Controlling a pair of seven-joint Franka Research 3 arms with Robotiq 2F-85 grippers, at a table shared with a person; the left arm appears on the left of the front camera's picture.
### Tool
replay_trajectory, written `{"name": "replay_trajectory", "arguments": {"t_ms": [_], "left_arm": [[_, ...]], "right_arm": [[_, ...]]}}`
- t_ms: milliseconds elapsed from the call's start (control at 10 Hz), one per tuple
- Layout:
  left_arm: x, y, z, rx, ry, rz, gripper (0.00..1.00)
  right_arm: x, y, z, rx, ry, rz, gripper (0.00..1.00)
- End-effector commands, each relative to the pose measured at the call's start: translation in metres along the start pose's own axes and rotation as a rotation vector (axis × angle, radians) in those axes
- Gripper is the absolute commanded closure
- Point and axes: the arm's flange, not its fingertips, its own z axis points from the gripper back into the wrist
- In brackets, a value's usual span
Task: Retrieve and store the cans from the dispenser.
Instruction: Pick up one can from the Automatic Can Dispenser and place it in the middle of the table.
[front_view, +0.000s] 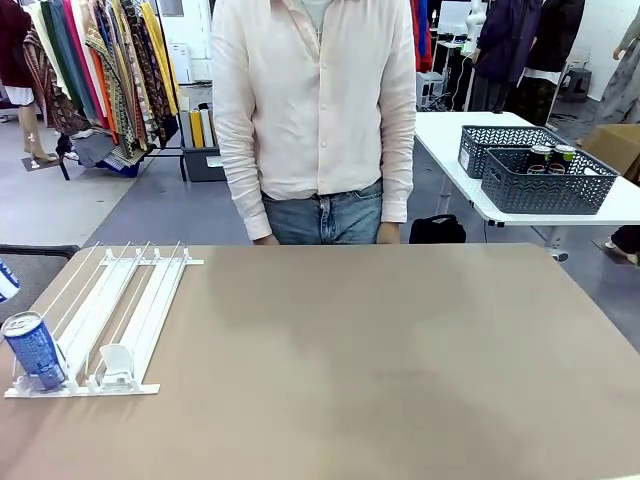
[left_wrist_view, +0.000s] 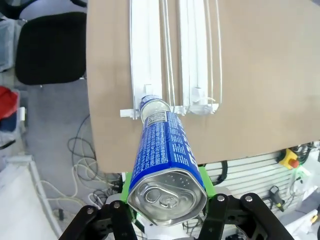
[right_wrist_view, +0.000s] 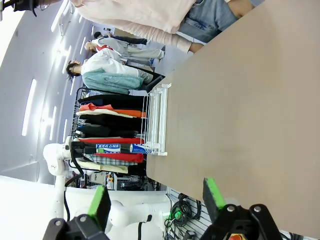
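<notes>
1. The left gripper (left_wrist_view: 167, 200) has its green pads pressed against the sides of a slim blue drink can with white lettering and a silver top (left_wrist_view: 165, 150). They pinch it near the top end, so most of the can sticks out beyond the fingers. On such a smooth wall, I'd say a quick swing could make it swivel or slide out.
2. That can hangs just off the front-left corner of the flat white wire-and-plastic dispenser rack (front_view: 130, 300), by the table's edge. A slip here would likely send it to the floor rather than onto the brown table top (front_view: 380, 350).
3. A second blue can (front_view: 35, 350) stands at the rack's front lip, in the leftmost lane. A low sweep of the held can could topple it.
4. The dark grey mesh baskets (front_view: 545, 190) sit on a white side table, well apart. If they are the store, the carry is long.
5. The right gripper (right_wrist_view: 155, 200) has its fingers spread, holding nothing, over the table. The arms' paths could cross.
</notes>
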Motion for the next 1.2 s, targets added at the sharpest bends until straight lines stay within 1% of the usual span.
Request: {"name": "replay_trajectory", "arguments": {"t_ms": [0, 200, 300, 400, 500, 600, 700, 800, 900, 1000, 1100], "left_arm": [[-0.003, -0.012, 0.002, 0.034, -0.037, -0.026, 1.0], [-0.003, -0.012, 0.002, 0.034, -0.037, -0.026, 1.0], [0.0, -0.01, 0.0, 0.016, -0.006, -0.019, 1.0], [0.0, -0.031, -0.004, -0.053, 0.058, -0.13, 1.0], [0.01, -0.078, 0.0, -0.059, 0.023, -0.086, 1.0], [0.021, -0.132, 0.001, -0.038, -0.021, -0.11, 1.0], [0.029, -0.191, -0.001, -0.014, -0.068, -0.182, 1.0], [0.036, -0.249, -0.01, -0.081, -0.104, -0.252, 1.0], [0.042, -0.309, -0.026, -0.062, -0.054, -0.282, 1.0], [0.041, -0.377, -0.047, -0.063, 0.014, -0.302, 1.0], [0.038, -0.426, -0.065, -0.034, 0.029, -0.246, 1.0]], "right_arm": [[0.003, 0.001, -0.002, 0.029, -0.015, 0.027, 0.0], [0.003, 0.001, -0.002, 0.029, -0.015, 0.027, 0.0], [0.003, 0.001, -0.002, 0.029, -0.015, 0.027, 0.0], [0.003, 0.001, -0.002, 0.029, -0.015, 0.027, 0.0], [0.003, 0.001, -0.002, 0.029, -0.015, 0.027, 0.0], [0.003, 0.001, -0.002, 0.029, -0.015, 0.027, 0.0], [0.003, 0.001, -0.002, 0.029, -0.015, 0.027, 0.0], [0.003, 0.001, -0.002, 0.029, -0.015, 0.027, 0.0], [0.003, 0.001, -0.002, 0.029, -0.015, 0.027, 0.0], [0.003, 0.001, -0.002, 0.029, -0.015, 0.027, 0.0], [0.003, 0.001, -0.002, 0.029, -0.015, 0.027, 0.0]]}}
